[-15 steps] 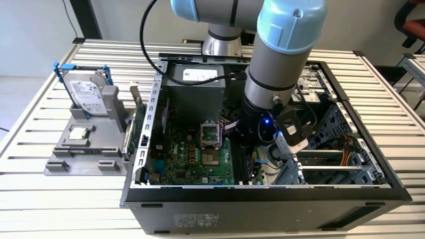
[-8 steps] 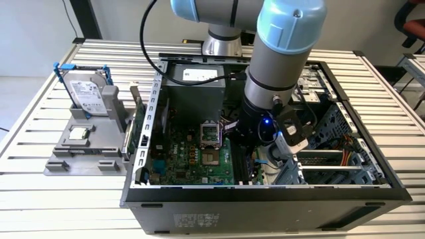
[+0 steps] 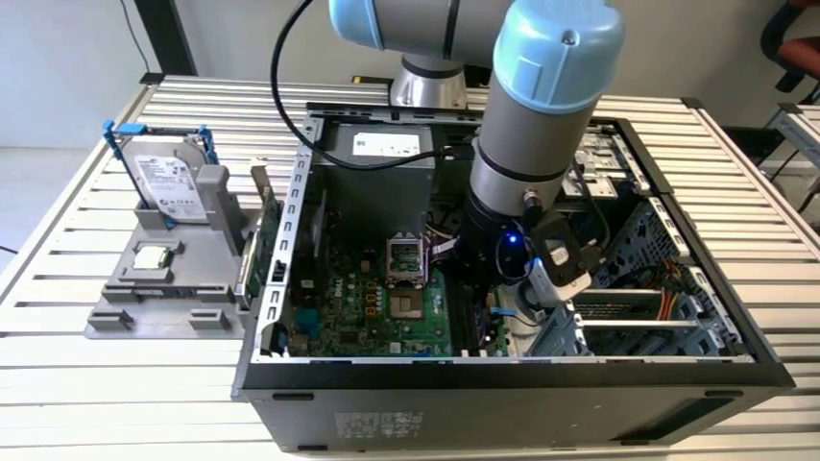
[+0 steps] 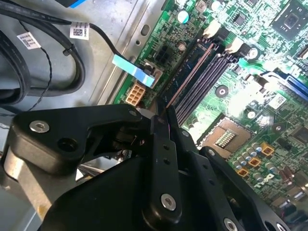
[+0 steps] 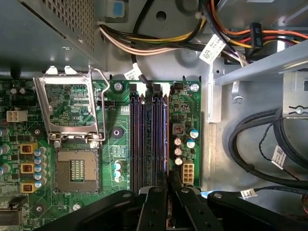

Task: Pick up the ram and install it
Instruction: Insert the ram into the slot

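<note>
In both wrist views the ram (image 5: 167,139) (image 4: 190,77) appears edge-on as a thin dark strip. It runs out from between the black fingers of my gripper (image 5: 168,185) (image 4: 161,118), which is shut on it. The strip lies along the outermost of the black memory slots (image 5: 144,139) (image 4: 207,77) on the green motherboard, beside the white slot latches. Whether it is seated in the slot I cannot tell. In the exterior view my gripper (image 3: 494,288) reaches deep into the open computer case (image 3: 513,375).
The processor socket (image 5: 77,168) lies bare with its metal frame (image 5: 72,103) flipped up. Black cables (image 5: 260,144) loop beside the board. Outside the case, a grey fixture (image 3: 154,298) holds a hard drive (image 3: 173,178) and a small silver chip (image 3: 152,256).
</note>
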`<state>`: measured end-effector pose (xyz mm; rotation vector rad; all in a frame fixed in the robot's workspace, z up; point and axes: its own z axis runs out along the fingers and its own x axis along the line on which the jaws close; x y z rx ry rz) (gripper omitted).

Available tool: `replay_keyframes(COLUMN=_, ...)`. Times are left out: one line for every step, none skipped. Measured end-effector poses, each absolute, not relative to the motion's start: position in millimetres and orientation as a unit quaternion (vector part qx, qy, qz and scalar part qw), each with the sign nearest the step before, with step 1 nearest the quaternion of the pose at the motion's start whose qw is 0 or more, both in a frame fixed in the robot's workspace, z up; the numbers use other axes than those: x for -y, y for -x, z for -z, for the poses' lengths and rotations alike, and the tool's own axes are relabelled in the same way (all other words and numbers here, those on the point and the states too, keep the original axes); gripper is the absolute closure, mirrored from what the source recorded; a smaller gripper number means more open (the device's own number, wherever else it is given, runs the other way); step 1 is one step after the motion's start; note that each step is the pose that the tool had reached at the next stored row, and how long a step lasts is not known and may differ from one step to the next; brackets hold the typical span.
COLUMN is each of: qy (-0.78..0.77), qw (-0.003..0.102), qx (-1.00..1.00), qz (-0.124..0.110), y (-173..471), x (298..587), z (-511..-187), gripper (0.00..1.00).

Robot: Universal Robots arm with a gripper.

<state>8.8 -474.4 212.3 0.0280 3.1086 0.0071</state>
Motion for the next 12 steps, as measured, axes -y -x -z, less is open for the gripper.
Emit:
replay_keyframes(qy=-0.009, qw=0.016, qx=-1.000, qz=-0.002, y=-8.8, x=474.4, z=-212.0, gripper=1.00)
replay_keyframes(qy=-0.009, qw=0.017, qx=-1.000, qz=-0.002, y=-8.8, x=474.4, z=-211.6, gripper=1.00)
replay_keyframes(qy=-0.009, qw=0.017, qx=-1.000, qz=-0.003, y=-8.8, x=474.4, z=-211.3, gripper=1.00)
replay_keyframes(qy=-0.009, qw=0.017, qx=-1.000, qz=-0.003, y=-8.8, x=474.3, z=-211.2, gripper=1.00)
replay_keyframes(qy=-0.009, qw=0.017, qx=-1.000, qz=-0.003, y=-8.8, x=474.4, z=-211.0, gripper=1.00)
replay_keyframes(qy=-0.009, qw=0.017, qx=-1.000, qz=-0.003, y=-8.9, x=474.3, z=-210.7, gripper=1.00)
replay_keyframes(qy=-0.009, qw=0.017, qx=-1.000, qz=-0.005, y=-9.0, x=473.9, z=-209.1, gripper=0.00)
replay_keyframes(qy=-0.009, qw=0.017, qx=-1.000, qz=-0.004, y=-8.9, x=474.0, z=-209.4, gripper=0.00)
replay_keyframes(qy=-0.009, qw=0.017, qx=-1.000, qz=-0.003, y=-8.9, x=474.1, z=-209.6, gripper=0.00)
replay_keyframes(qy=-0.009, qw=0.017, qx=-1.000, qz=-0.003, y=-8.9, x=474.3, z=-210.0, gripper=0.00)
replay_keyframes(qy=-0.009, qw=0.017, qx=-1.000, qz=-0.003, y=-8.9, x=474.4, z=-211.2, gripper=0.00)
replay_keyframes(qy=-0.009, qw=0.016, qx=-1.000, qz=-0.002, y=-8.8, x=474.4, z=-215.8, gripper=0.00)
